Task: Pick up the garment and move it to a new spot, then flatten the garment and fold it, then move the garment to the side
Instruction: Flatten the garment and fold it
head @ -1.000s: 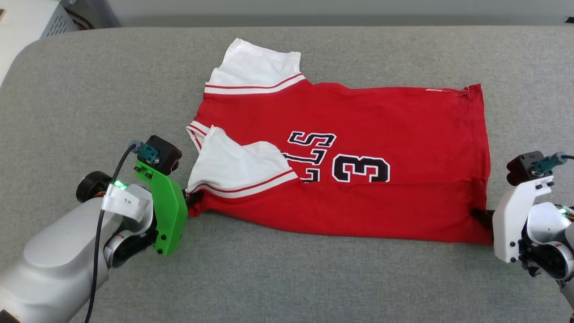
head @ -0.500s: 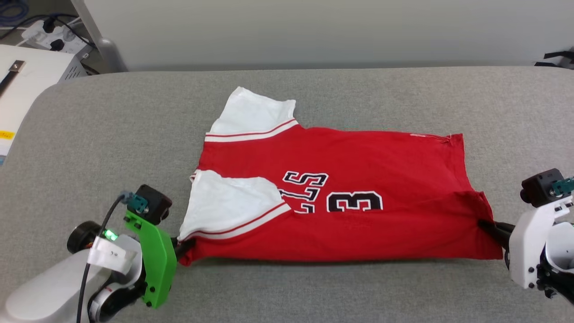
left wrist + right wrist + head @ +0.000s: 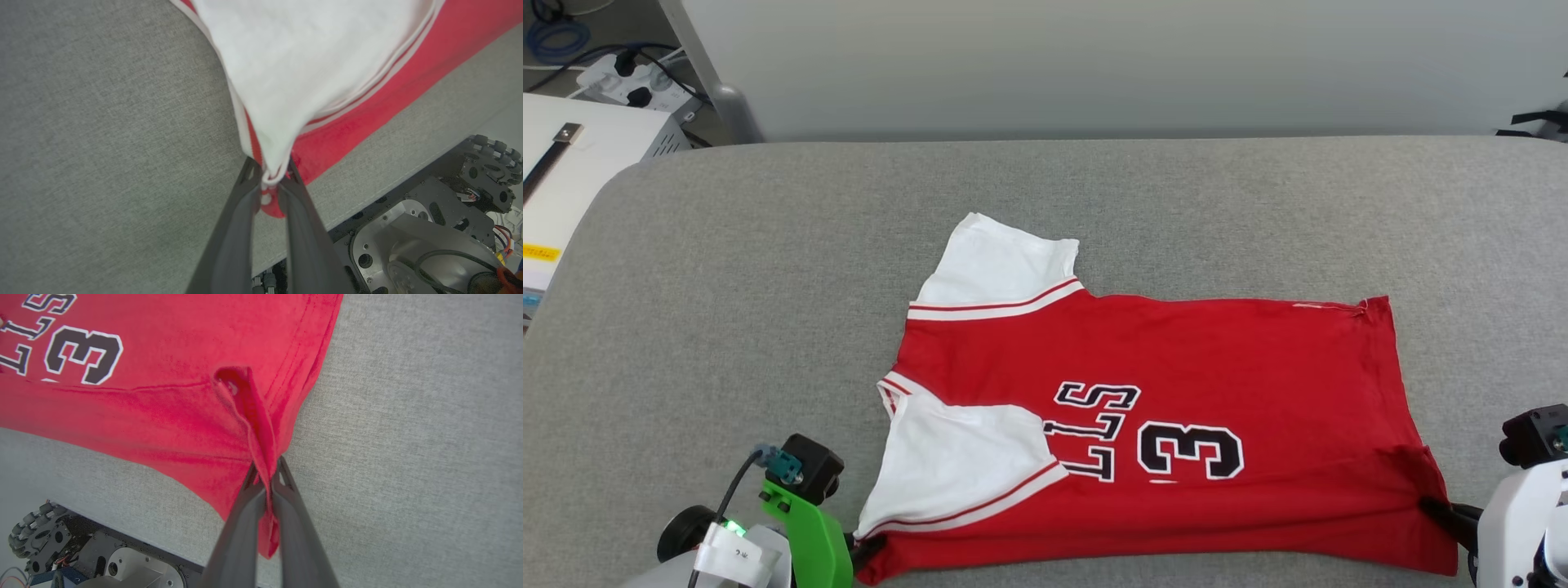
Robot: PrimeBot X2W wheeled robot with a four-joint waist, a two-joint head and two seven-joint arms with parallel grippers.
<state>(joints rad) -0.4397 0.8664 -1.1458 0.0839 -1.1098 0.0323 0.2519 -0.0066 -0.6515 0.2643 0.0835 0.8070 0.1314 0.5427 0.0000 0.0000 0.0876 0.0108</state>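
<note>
We see the grey padded table (image 3: 727, 310) | the garment (image 3: 1225, 367) lies spread on it near our edge, print up, one white sleeve folded over the chest | our left gripper (image 3: 271, 179) clamps its near sleeve-side corner | our right gripper (image 3: 267, 471) pinches its bunched hem corner

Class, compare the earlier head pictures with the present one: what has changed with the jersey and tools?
The right tool has shut on the garment's hem corner, puckering it, and both tools have drawn the garment toward the table's near edge; the camera shifted too. The left tool keeps its grip by the sleeve.
</note>
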